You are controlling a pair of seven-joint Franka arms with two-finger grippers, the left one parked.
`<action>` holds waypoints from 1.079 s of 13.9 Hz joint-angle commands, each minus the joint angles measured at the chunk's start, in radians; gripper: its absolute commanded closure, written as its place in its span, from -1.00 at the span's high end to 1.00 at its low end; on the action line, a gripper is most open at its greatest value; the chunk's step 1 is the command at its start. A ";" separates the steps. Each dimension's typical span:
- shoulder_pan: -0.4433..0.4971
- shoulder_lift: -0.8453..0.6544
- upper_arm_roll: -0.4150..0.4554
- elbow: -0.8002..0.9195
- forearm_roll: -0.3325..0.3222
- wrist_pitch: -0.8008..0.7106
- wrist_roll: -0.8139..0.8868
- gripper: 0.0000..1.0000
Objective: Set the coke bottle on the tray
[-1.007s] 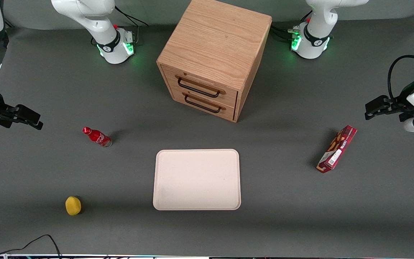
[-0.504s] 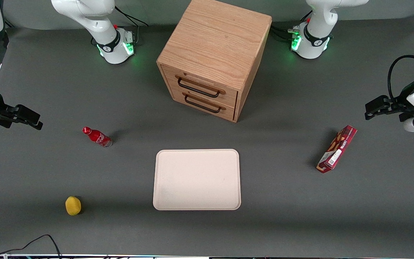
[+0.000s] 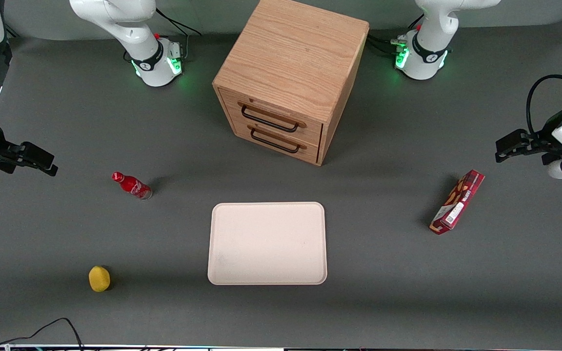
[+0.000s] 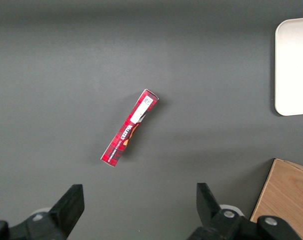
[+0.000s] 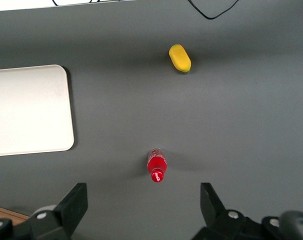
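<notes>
The coke bottle [image 3: 132, 185], small and red with a red cap, stands upright on the grey table toward the working arm's end. It also shows in the right wrist view [image 5: 157, 167]. The cream-white tray [image 3: 267, 243] lies flat and empty mid-table, nearer the front camera than the cabinet; its rim shows in the right wrist view [image 5: 66, 110] and the left wrist view [image 4: 294, 70]. My gripper [image 3: 47, 163] hangs open and empty above the table, sideways from the bottle and farther from the tray. In the right wrist view the gripper [image 5: 143, 196] has its fingers wide apart, with the bottle just ahead of them.
A wooden two-drawer cabinet [image 3: 291, 78] stands farther from the camera than the tray. A yellow lemon-like object [image 3: 99, 279] lies near the front edge. A red snack box [image 3: 457, 201] lies toward the parked arm's end. A black cable [image 3: 56, 326] runs along the front edge.
</notes>
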 commanded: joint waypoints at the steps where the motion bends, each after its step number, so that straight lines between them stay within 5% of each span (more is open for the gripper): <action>1: 0.001 0.011 -0.001 0.012 -0.010 -0.018 -0.019 1.00; 6: 0.003 0.054 0.000 -0.033 -0.010 0.001 -0.017 1.00; 15: 0.005 0.158 0.005 -0.278 -0.004 0.341 -0.017 1.00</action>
